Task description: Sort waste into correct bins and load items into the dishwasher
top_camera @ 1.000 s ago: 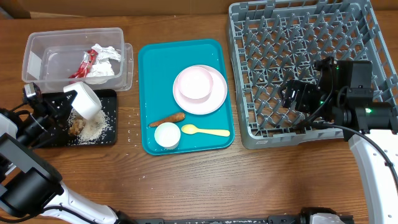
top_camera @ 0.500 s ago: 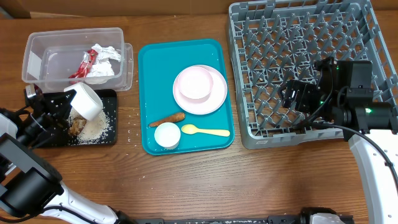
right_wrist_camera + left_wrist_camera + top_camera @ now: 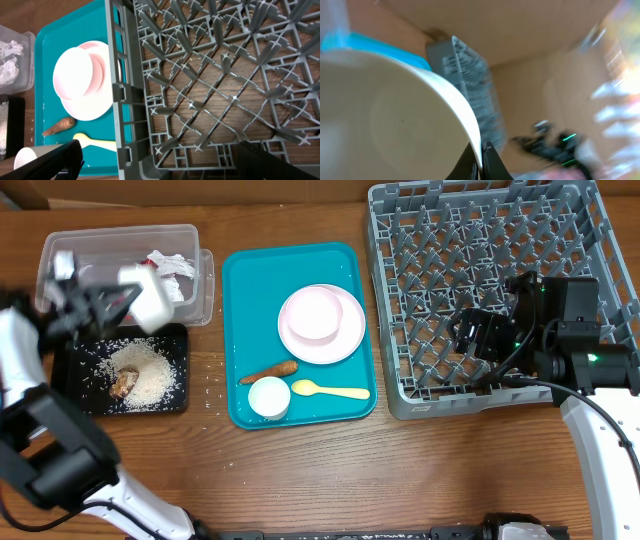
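My left gripper (image 3: 118, 298) is shut on the rim of a small white bowl (image 3: 148, 294), held above the edge between the clear tub (image 3: 60, 255) and the black tray (image 3: 75, 375). The left wrist view is blurred, with the bowl's rim (image 3: 470, 120) pinched between the fingers (image 3: 482, 155). Rice grains (image 3: 145, 375) and a brown lump (image 3: 124, 384) lie on the black tray. Crumpled paper (image 3: 172, 264) is in the tub; the red wrapper is partly hidden. My right gripper (image 3: 478, 340) is open and empty over the grey rack (image 3: 480, 240), as the right wrist view (image 3: 165, 165) also shows.
The teal tray (image 3: 240, 280) holds a pink plate (image 3: 348, 332), a pink bowl (image 3: 312, 315), a carrot-like stick (image 3: 268, 372), a white cup (image 3: 268, 397) and a yellow spoon (image 3: 330, 390). Loose rice lies on the table beside the black tray.
My left gripper has lifted the white bowl off the black tray and swung it back toward the tub, leaving the rice pile uncovered. The right arm has not moved.
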Controlling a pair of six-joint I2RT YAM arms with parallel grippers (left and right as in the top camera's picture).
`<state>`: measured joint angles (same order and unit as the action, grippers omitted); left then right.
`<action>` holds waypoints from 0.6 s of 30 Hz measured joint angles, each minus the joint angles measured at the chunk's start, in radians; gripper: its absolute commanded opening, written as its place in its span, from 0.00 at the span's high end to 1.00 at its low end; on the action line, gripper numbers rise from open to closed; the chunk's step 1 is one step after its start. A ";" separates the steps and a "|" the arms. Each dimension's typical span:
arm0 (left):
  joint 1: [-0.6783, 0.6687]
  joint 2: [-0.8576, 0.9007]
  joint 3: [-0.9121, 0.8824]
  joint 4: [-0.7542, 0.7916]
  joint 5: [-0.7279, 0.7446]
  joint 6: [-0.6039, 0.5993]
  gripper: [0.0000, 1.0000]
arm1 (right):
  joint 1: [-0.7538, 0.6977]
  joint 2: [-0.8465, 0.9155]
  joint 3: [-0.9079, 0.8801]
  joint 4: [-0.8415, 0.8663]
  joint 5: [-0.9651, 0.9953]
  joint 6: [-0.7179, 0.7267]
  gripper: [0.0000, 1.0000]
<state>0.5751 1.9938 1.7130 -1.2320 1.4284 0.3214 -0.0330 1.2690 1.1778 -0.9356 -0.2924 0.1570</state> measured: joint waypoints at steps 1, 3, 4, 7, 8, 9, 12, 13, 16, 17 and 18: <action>-0.041 -0.006 0.045 0.019 -0.045 -0.002 0.96 | 0.000 0.000 0.000 0.001 0.001 0.000 0.00; -0.142 -0.024 0.125 0.082 -0.208 -0.035 0.96 | 0.000 0.000 0.000 0.001 0.000 0.000 0.00; -0.188 -0.029 0.146 0.103 -0.274 -0.051 0.96 | 0.000 0.000 0.000 0.001 0.000 0.000 0.00; -0.376 -0.048 0.180 0.171 -0.564 -0.093 0.96 | 0.000 0.000 0.000 0.001 0.000 0.000 0.00; -0.454 -0.050 0.180 0.187 -0.693 -0.107 0.96 | 0.000 0.000 0.000 0.000 0.000 0.000 0.00; -0.513 -0.047 0.180 0.190 -0.790 -0.111 0.96 | 0.000 0.000 0.000 0.000 0.000 0.000 0.00; -0.665 -0.030 0.179 0.206 -1.046 -0.122 0.96 | 0.000 0.000 0.000 0.000 0.000 0.000 0.00; -0.713 -0.018 0.179 0.213 -1.136 -0.130 0.96 | 0.000 0.000 0.000 0.000 0.000 0.000 0.00; -0.780 0.027 0.179 0.227 -1.299 -0.153 0.96 | 0.000 0.000 0.000 0.000 0.000 0.000 0.00; -0.794 0.058 0.179 0.235 -1.366 -0.172 0.96 | 0.000 0.000 0.000 -0.001 0.000 0.000 0.00; -0.797 0.078 0.179 0.239 -1.394 -0.185 0.96 | 0.000 0.000 0.000 0.000 0.000 0.000 0.00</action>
<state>-0.2214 2.0720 1.8919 -0.9928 0.0345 0.1364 -0.0330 1.2690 1.1778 -0.9356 -0.2920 0.1566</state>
